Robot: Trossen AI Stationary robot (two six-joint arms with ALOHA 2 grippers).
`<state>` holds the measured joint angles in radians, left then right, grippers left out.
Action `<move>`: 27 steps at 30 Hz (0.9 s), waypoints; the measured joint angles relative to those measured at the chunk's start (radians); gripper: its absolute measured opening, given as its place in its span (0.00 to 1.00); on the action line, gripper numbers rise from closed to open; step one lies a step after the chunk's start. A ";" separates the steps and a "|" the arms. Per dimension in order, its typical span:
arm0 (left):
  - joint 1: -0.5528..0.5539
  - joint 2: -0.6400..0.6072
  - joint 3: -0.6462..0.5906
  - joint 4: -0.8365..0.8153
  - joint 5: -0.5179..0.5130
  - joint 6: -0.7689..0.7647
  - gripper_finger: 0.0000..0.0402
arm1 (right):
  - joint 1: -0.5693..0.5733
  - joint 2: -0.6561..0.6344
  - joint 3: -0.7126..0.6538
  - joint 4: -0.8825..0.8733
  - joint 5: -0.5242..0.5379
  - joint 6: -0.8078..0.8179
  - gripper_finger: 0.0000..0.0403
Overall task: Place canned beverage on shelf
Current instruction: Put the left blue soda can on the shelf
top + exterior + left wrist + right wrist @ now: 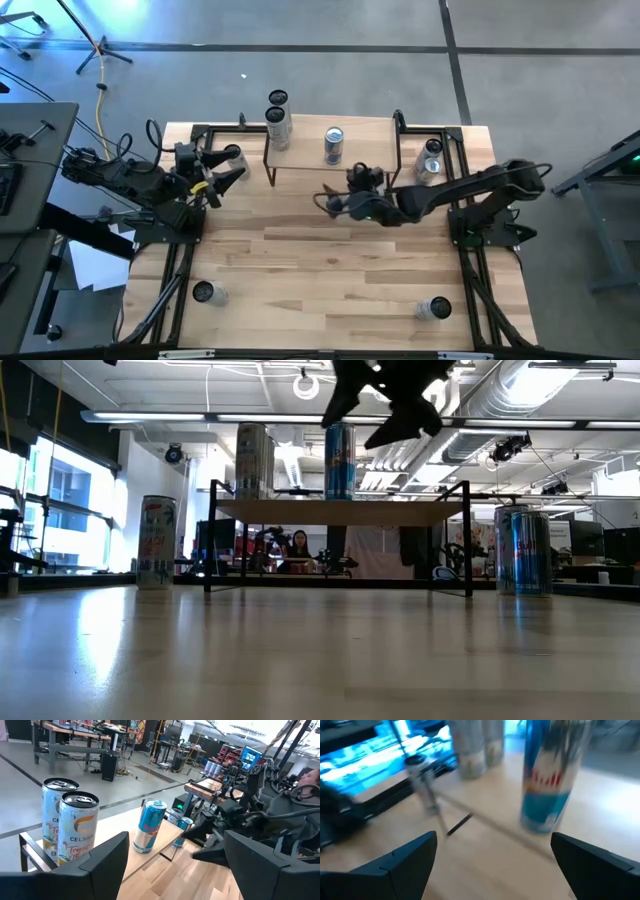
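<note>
Above the counter (330,260), just in front of the shelf (310,150), right end effector (326,203) is hanging released, holding nothing. Blue can (334,144) is standing upright on shelf, beside white can (279,128). Left end effector (232,172) is waiting released at shelf's left end.

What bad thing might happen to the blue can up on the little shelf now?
1. The right gripper is open and close to the blue can standing on the shelf. A careless swing might knock it over.
2. A tall white can stands on the same shelf near its end; a tipped blue can might roll into it.
3. The left gripper waits open by that end and might bump the shelf.
</note>
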<state>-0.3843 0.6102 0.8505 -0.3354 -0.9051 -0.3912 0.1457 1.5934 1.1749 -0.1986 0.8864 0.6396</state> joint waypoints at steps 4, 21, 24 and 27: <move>0.000 0.000 0.000 0.033 0.000 0.000 0.74 | -0.014 0.105 0.111 -0.012 0.141 -0.071 0.93; 0.000 -0.002 0.000 0.054 0.000 -0.017 0.74 | -0.037 0.303 0.346 -0.207 0.444 -0.011 0.93; 0.000 -0.003 0.000 0.050 0.000 -0.013 0.74 | -0.053 0.303 0.346 -0.207 0.446 -0.009 0.93; 0.000 -0.003 0.000 0.049 0.001 0.006 0.74 | -0.069 0.303 0.346 -0.205 0.447 -0.011 0.93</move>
<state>-0.3842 0.6075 0.8505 -0.2864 -0.9039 -0.3856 0.0769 1.8965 1.5211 -0.4038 1.3330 0.6285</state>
